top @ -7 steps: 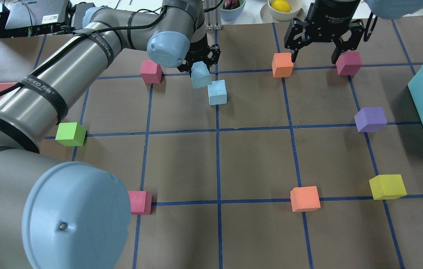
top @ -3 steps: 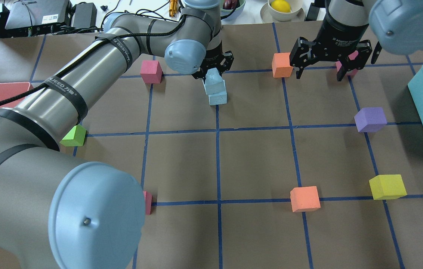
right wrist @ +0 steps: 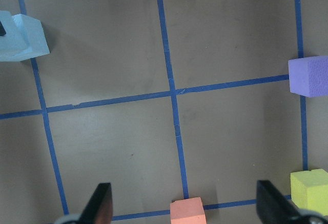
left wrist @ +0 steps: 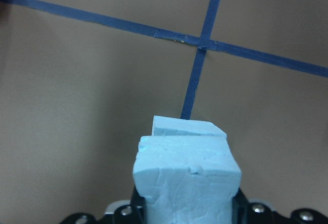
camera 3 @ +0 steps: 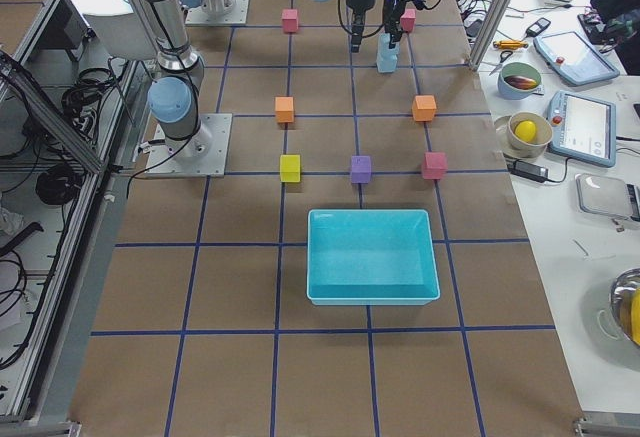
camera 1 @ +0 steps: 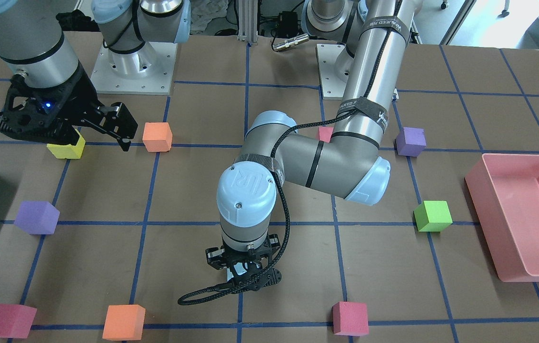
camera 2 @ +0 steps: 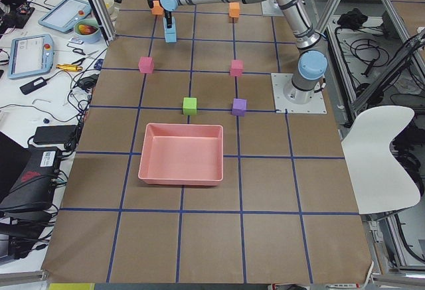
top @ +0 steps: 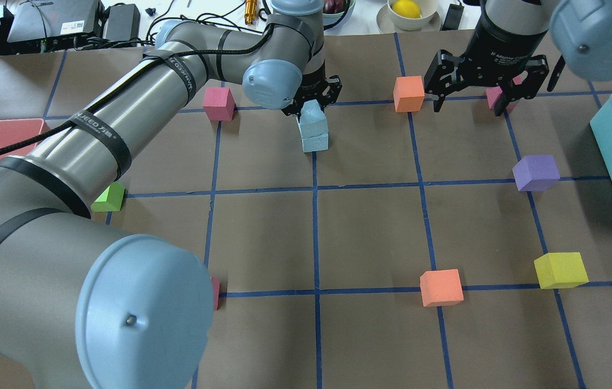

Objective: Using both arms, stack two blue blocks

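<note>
Overhead exterior view, text first: the black strap [top: 99, 129] round the left arm [top: 138, 92] reads "WANJEED" in white, followed by characters I can't make out. The front-facing view shows a small round screw on the pale blue joint cap [camera 1: 245, 184] above that arm's wrist. There's white lettering on the right wrist body, too small to read.

Blocks: both are pale sky-blue foam with scuffed, cracked faces. The upper blue block [top: 312, 113] sits on the lower blue block [top: 315, 142], touching it, and is twisted slightly off square so the edges don't line up. In the left wrist view the lower one's far edge pokes out beyond the upper. The stack is at far centre of the table [top: 371, 237]. The lower block is on the centre tape line [top: 315, 227], just on the near side of the far cross line.

Left gripper [top: 311, 106]: points straight down, jaws narrow, clamped on the upper block's sides.

Right gripper [top: 469, 106]: jaws spread wide with nothing between them, raised high over the right half, well apart from the stack. In the overhead view it shows between the far orange cube [top: 408, 93] and a pink cube [top: 495, 97] partly hidden behind one finger. Its wrist view looks down on a purple cube [right wrist: 310, 75] and a yellow cube [right wrist: 310, 188].
</note>
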`<state>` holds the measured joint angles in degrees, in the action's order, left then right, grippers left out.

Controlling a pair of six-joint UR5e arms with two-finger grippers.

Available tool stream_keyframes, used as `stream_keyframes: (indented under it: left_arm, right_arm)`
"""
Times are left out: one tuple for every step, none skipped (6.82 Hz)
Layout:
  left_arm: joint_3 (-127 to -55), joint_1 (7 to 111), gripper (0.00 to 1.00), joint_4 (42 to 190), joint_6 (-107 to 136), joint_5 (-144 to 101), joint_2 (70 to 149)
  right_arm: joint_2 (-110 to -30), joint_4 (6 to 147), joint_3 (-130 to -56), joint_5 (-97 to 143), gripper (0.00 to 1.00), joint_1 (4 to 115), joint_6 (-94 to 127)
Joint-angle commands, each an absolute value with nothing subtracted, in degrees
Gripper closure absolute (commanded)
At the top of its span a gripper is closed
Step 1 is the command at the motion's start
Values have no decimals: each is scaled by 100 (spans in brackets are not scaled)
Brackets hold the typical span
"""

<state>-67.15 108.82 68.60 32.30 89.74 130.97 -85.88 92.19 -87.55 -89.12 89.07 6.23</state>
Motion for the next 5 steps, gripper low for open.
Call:
stream_keyframes:
  left_arm:
    - [-6715, 10881, 77, 6847, 3260, 8965, 13175]
    - [-6724, 10881, 44, 6855, 3269, 8965, 13192]
    - [-6715, 10890, 0, 6847, 3287, 8904, 13184]
    - [-6715, 10881, 0, 6855, 3296, 8634, 13140]
    - [-6706, 10881, 0, 6864, 3296, 8622, 13087]
  right_arm:
    - [-8700, 9193, -8780, -8930, 0, 8938, 571]
    - [-8710, 9193, -8780, -8938, 0, 8921, 571]
    - [-8719, 9193, -8772, -8938, 0, 8921, 571]
    - [-8788, 9185, -8789, -8938, 0, 8938, 571]
    - [-8789, 8889, -8798, -8938, 0, 8947, 571]
